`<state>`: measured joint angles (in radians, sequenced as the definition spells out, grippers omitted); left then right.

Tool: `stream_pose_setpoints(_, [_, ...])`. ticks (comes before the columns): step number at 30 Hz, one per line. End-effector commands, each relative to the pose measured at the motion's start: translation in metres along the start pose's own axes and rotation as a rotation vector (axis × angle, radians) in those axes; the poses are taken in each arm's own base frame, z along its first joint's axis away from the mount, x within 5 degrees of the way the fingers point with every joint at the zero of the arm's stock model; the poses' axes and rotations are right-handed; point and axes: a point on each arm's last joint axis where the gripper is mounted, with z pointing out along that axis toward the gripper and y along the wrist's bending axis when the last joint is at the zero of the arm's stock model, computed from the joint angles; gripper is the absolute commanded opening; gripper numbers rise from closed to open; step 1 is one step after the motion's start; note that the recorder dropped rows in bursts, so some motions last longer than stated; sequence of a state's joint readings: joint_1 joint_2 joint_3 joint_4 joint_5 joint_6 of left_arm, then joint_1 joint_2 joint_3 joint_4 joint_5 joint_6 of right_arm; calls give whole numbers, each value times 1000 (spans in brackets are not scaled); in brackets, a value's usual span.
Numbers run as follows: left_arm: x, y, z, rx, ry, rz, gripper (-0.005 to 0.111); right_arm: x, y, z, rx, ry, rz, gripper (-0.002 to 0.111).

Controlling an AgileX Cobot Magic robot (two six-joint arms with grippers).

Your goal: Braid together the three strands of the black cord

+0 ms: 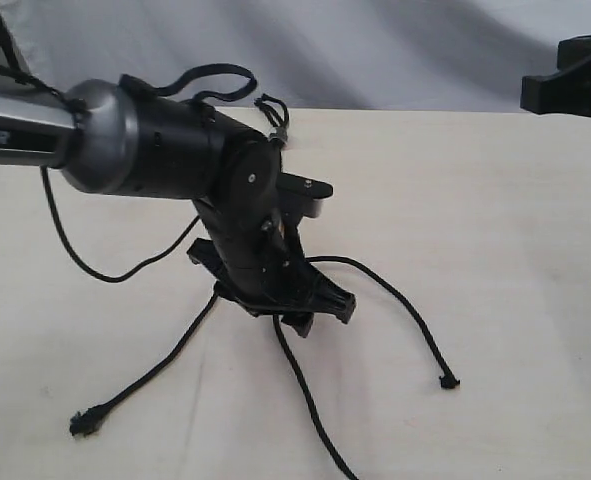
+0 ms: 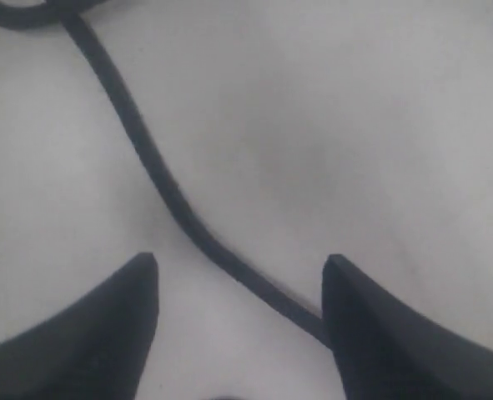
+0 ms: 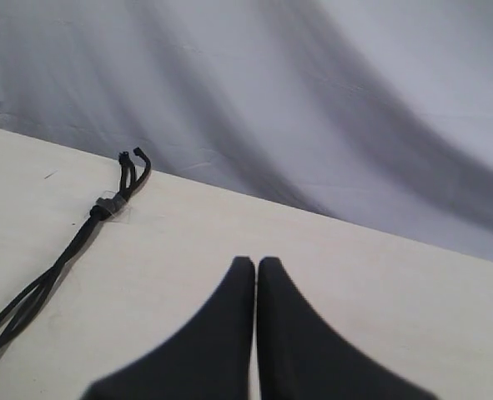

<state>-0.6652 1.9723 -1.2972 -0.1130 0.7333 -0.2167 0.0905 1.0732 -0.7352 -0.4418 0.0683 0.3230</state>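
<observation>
Spread left gripper (image 2: 239, 260) straddling a strand (image 2: 159, 175), right gripper (image 3: 256, 265) pressed together, "PER" on left arm (image 1: 15, 125)

The desk (image 1: 515, 250) is bare and open along its right edge, from far to near. The left arm (image 1: 165, 140) blocks the middle. Three strands (image 1: 305, 395) fan from beneath it toward the near edge, crossing the near-left and centre. The left gripper (image 2: 239, 275) sits low, jaws apart astride one strand. The right gripper (image 3: 256, 262), jaws together, hangs by the far-right corner.
</observation>
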Motion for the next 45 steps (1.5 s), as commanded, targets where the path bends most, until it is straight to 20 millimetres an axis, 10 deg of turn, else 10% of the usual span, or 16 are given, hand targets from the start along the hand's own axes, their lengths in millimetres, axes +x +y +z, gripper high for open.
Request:
stream_pose_setpoints(1, [-4,-1,30,-40,108,-26,55,0,-1,0,0,-11,-9,2])
stream_pose_setpoints(12, [4,-1,48,-70,206,46,0,0,-1,0,0,-11,-7,2])
stream_pose_setpoints(28, [-26,36,-19,-340,158,275,0,0,-1,0,0,-11,-7,2])
stream_pose_setpoints(37, [-33,88,11,-371,154,286,0,1,-1,0,2,-5,-7,2])
stream_pose_setpoints(45, [-10,87,42,-302,259,246,0,0,-1,1,-1,-12,-7,2])
